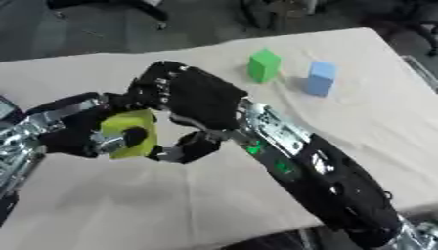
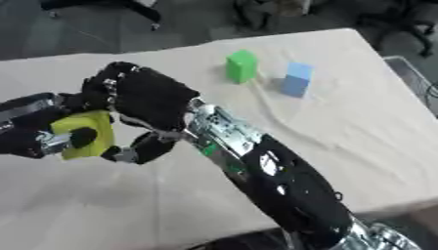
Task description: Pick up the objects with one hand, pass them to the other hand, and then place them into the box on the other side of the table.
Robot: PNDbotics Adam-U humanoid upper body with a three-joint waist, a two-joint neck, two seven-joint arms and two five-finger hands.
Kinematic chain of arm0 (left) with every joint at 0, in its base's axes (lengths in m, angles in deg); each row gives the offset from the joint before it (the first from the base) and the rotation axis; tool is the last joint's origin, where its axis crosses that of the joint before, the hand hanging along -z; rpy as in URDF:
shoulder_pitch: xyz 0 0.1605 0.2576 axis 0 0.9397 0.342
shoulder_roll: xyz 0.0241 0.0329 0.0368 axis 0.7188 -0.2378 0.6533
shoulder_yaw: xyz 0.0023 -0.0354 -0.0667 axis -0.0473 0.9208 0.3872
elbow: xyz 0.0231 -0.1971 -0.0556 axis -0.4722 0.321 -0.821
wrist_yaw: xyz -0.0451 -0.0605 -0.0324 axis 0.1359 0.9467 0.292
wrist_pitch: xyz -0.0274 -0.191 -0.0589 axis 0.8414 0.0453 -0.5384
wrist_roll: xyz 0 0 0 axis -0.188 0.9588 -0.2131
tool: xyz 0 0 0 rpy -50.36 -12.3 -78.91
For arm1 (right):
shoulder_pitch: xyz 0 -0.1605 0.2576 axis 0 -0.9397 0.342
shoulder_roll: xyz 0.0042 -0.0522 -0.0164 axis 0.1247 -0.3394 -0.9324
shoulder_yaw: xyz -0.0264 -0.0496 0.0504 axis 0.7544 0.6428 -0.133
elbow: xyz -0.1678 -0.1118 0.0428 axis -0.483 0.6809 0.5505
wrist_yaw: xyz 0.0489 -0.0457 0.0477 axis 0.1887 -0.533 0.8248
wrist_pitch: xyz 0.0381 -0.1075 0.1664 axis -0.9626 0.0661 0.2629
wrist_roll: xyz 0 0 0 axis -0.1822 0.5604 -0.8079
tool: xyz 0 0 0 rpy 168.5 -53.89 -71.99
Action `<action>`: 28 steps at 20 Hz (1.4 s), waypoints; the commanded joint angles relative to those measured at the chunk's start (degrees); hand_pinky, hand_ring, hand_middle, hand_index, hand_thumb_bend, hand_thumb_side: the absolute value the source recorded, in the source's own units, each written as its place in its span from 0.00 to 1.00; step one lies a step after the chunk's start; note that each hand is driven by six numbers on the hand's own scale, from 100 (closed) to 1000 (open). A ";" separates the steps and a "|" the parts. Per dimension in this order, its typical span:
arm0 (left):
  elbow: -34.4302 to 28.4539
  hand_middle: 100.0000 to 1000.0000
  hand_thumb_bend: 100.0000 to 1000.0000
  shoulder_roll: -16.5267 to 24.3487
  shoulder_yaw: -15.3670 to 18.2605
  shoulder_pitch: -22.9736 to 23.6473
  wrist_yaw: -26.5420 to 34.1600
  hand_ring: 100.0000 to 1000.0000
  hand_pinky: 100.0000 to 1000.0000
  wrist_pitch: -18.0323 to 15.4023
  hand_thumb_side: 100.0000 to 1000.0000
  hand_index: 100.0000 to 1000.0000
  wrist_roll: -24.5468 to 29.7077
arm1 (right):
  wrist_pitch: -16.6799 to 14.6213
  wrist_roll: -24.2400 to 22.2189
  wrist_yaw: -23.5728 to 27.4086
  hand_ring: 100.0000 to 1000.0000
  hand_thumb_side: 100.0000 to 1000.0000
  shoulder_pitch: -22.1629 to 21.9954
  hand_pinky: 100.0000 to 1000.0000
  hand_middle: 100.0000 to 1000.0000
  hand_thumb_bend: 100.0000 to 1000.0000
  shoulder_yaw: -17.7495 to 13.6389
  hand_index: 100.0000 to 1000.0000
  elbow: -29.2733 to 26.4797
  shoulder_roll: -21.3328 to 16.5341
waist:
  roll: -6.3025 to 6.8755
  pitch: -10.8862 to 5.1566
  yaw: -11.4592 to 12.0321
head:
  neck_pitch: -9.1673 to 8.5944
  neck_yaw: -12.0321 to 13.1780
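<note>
A yellow block (image 1: pixel 130 133) is held above the table at the left, between both hands. My left hand (image 1: pixel 73 131) comes in from the left edge, and its thumb and fingers pinch the block's front and back. My right hand (image 1: pixel 201 97) reaches across from the lower right. Its fingers (image 1: pixel 154 84) curl over the block's top and its thumb (image 1: pixel 184 149) sits under the block's lower right corner. A green block (image 1: pixel 263 65) and a light blue block (image 1: pixel 321 78) stand upright on the table at the back right. No box shows in either view.
The beige table (image 1: pixel 359 122) runs to a far edge at the top and a right edge near the blue block. Dark floor and chair legs (image 1: pixel 137 12) lie beyond it. My right forearm (image 1: pixel 317 176) crosses the lower middle of the table.
</note>
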 commanded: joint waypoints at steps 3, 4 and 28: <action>1.21 0.35 0.18 2.28 2.00 -0.18 -1.46 0.54 0.51 0.54 0.34 0.45 -1.66 | 1.92 1.48 -1.19 0.76 0.34 0.38 0.79 0.78 0.38 -0.83 0.89 -0.35 -0.71 | -0.02 -0.89 -0.06 | -0.15 -0.69; 1.74 0.34 0.18 2.48 2.34 0.04 -1.65 0.54 0.50 0.51 0.34 0.45 -1.98 | 2.31 1.91 -1.44 0.76 0.34 0.30 0.79 0.78 0.37 -0.87 0.89 -0.37 -0.77 | -0.04 -0.89 -0.08 | -0.15 -0.85; 48.10 0.81 0.83 12.55 29.69 -0.72 -56.54 0.86 0.80 12.19 0.50 0.88 -55.05 | 4.41 5.89 -1.98 0.76 0.28 -3.44 0.80 0.78 0.20 -2.84 0.89 -0.92 -1.47 | -0.73 -1.58 -0.42 | -0.15 12.82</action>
